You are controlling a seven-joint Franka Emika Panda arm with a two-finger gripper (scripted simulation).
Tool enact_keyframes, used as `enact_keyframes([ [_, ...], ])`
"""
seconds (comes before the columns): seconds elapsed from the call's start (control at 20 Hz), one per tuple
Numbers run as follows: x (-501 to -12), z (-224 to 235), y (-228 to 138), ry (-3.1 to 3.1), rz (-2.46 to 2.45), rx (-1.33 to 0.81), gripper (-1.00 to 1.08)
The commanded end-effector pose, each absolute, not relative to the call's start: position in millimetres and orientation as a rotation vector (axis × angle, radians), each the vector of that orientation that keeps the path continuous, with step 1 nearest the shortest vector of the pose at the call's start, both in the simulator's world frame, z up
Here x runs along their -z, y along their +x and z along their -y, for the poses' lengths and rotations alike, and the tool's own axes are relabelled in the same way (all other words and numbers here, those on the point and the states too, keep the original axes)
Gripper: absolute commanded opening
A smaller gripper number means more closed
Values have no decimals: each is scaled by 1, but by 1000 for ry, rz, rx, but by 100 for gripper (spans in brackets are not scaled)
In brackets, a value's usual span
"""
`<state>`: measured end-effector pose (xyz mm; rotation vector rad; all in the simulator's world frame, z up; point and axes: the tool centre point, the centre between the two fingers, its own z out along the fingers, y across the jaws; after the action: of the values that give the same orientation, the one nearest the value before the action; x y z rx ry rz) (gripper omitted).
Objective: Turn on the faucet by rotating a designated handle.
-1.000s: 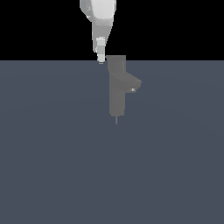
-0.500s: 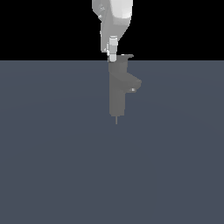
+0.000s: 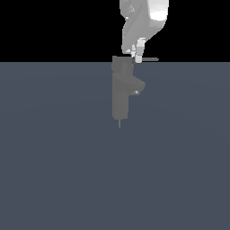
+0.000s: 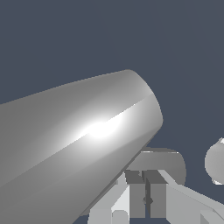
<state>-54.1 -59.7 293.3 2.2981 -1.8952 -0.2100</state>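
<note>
The grey faucet [image 3: 120, 96] stands upright in the middle of the exterior view, its blocky spout [image 3: 137, 85] angled toward that view's right. At the faucet's top the thin handle [image 3: 151, 59] sticks out level to the exterior view's right. My gripper [image 3: 138, 56] comes down from above and sits right at the handle's root, beside the top of the column. Its fingers look pressed together, with nothing between them. In the wrist view the gripper [image 4: 145, 197] shows two dark fingers [image 4: 134, 192] side by side, and a large pale cylinder [image 4: 74, 144] fills the left and lower left.
The faucet rests on a flat dark blue-grey floor [image 3: 58, 170] that spreads across the exterior view. The white arm [image 3: 143, 22] rises above the faucet. A pale rounded shape [image 4: 215, 162] shows at the wrist view's edge.
My gripper has moved from the left side of the faucet's top across to the exterior view's right. The handle now juts out farther to that right.
</note>
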Motion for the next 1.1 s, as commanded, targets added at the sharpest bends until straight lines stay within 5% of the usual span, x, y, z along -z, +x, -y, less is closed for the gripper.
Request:
enact_keyframes([
  [0.0,-299,89,-53,2268,1942,193,-100],
  [0.05,-294,66,-54,2292,1900,207,-100],
  [1.05,-289,106,-13,2281,1920,200,-100],
])
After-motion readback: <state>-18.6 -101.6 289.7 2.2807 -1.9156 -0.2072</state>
